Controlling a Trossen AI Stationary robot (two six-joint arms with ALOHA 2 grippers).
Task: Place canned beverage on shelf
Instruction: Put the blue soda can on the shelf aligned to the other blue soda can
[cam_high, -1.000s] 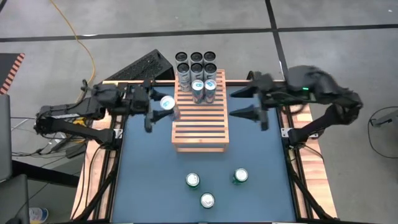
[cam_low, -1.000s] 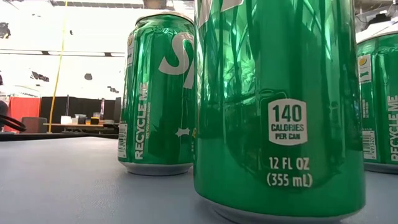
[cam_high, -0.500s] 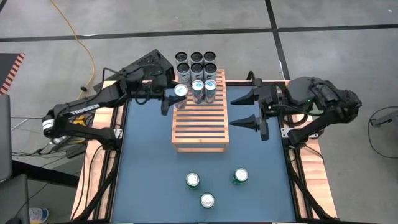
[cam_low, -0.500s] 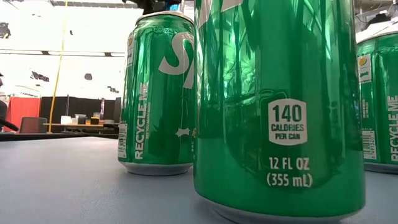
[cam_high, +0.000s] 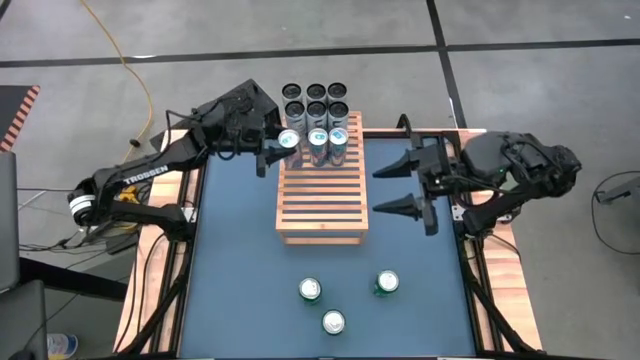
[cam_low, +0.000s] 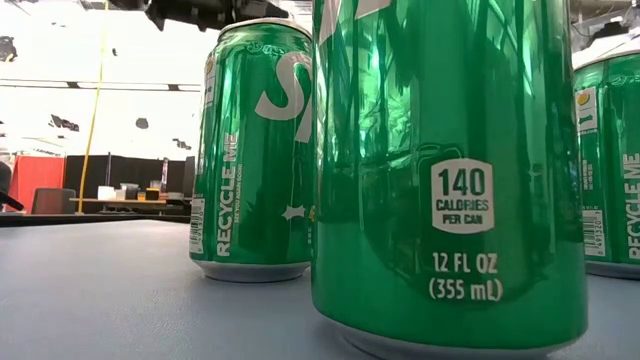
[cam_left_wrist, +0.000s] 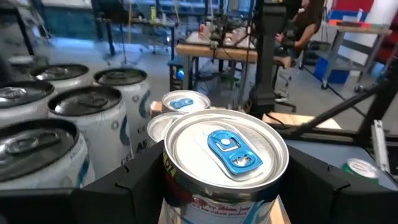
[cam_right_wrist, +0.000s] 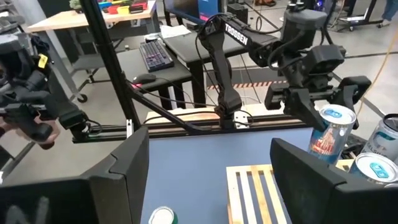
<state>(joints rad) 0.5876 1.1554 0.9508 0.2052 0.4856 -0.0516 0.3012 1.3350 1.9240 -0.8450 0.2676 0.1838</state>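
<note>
My left gripper is shut on a silver can with a blue tab, upright at the far left corner of the slatted wooden shelf. The can also shows in the left wrist view and the right wrist view. Two like cans stand on the shelf's far end beside it. My right gripper is open and empty to the right of the shelf, above the blue table. My left gripper pinches the can's side wall below the rim between its two fingers, one on each side. The fingers come level from the table's left. The can stands upright; whether its base rests on the slats I cannot tell.
Several dark-topped cans stand packed on the shelf's far end. Three green cans stand on the blue table near its front edge and fill the low view. Open table lies on both sides of the shelf.
My left gripper has carried the can from left of the shelf toward the table's far edge and right, to the shelf's far left corner, the can staying upright. My right gripper has drifted a little toward the near edge, still open.
</note>
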